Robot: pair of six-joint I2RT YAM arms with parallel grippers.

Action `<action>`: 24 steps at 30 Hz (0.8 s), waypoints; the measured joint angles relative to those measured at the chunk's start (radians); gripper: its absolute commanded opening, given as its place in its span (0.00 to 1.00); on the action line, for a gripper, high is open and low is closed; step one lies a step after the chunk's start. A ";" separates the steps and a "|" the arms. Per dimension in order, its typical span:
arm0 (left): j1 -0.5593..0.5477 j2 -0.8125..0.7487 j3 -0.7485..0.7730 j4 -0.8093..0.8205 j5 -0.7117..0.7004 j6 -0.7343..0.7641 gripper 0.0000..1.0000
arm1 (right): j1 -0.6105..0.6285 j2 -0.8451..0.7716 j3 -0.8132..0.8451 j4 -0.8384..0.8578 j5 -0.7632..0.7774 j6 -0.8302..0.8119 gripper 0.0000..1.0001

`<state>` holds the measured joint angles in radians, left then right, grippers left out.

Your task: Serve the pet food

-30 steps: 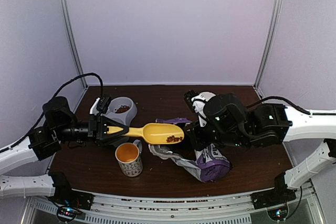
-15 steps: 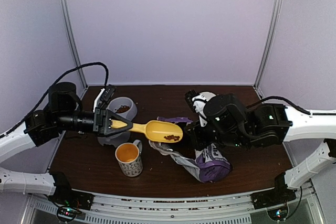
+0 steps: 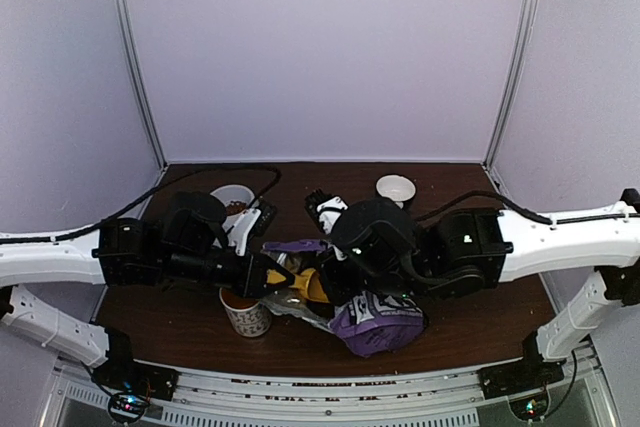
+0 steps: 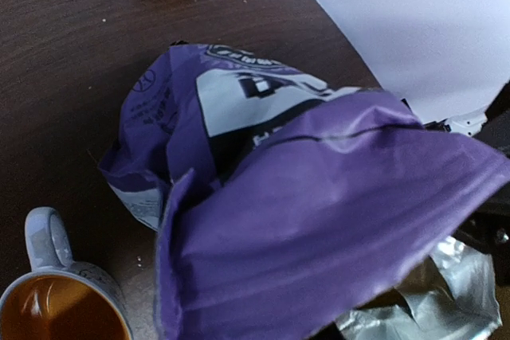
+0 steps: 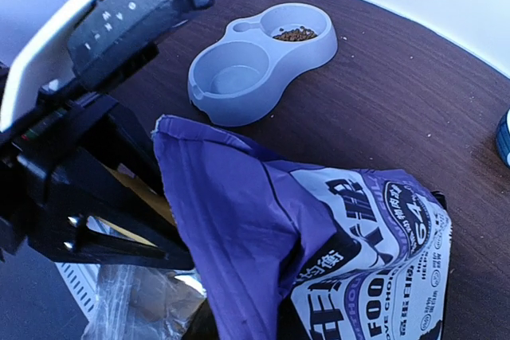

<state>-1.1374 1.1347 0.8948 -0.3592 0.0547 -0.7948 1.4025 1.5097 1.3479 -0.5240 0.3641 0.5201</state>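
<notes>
The purple pet food bag [image 3: 380,320] lies open at the table's middle; it fills the left wrist view [image 4: 303,220] and shows in the right wrist view [image 5: 263,220]. My left gripper [image 3: 270,276] is shut on the yellow scoop [image 3: 303,283], whose bowl is pushed into the bag's mouth; its handle shows between the black fingers [image 5: 142,191]. My right gripper [image 3: 338,285] is shut on the bag's upper flap and holds it up, its fingers hidden by the flap. Brown kibble [image 5: 295,34] lies in one well of the grey double bowl [image 5: 239,77]. No kibble shows in the scoop.
The orange-lined patterned mug [image 3: 243,313] stands just under my left wrist, left of the bag, and shows in the left wrist view [image 4: 60,308]. A small white and blue bowl [image 3: 396,188] stands at the back. The grey bowl [image 3: 232,195] sits behind my left arm.
My left arm swung right and lowered the scoop, which carried kibble, into the bag's mouth. My right arm moved left and the bag shifted with it.
</notes>
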 measured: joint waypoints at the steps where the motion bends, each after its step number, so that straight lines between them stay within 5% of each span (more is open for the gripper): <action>1: -0.003 0.002 -0.021 0.021 -0.020 -0.003 0.00 | 0.001 0.016 0.010 0.001 0.002 0.008 0.00; 8: -0.002 -0.055 -0.064 0.087 -0.041 0.043 0.00 | -0.043 0.002 0.021 -0.039 0.050 0.068 0.00; 18: 0.018 -0.229 0.060 0.132 -0.115 0.095 0.00 | -0.425 -0.219 -0.058 -0.129 0.037 -0.051 0.00; 24: 0.066 -0.175 0.085 0.177 -0.119 0.090 0.00 | -0.500 -0.238 -0.058 -0.150 0.019 -0.142 0.00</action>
<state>-1.0714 0.9592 0.9802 -0.1822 -0.0647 -0.7048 0.9024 1.2720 1.2896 -0.6739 0.3832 0.3786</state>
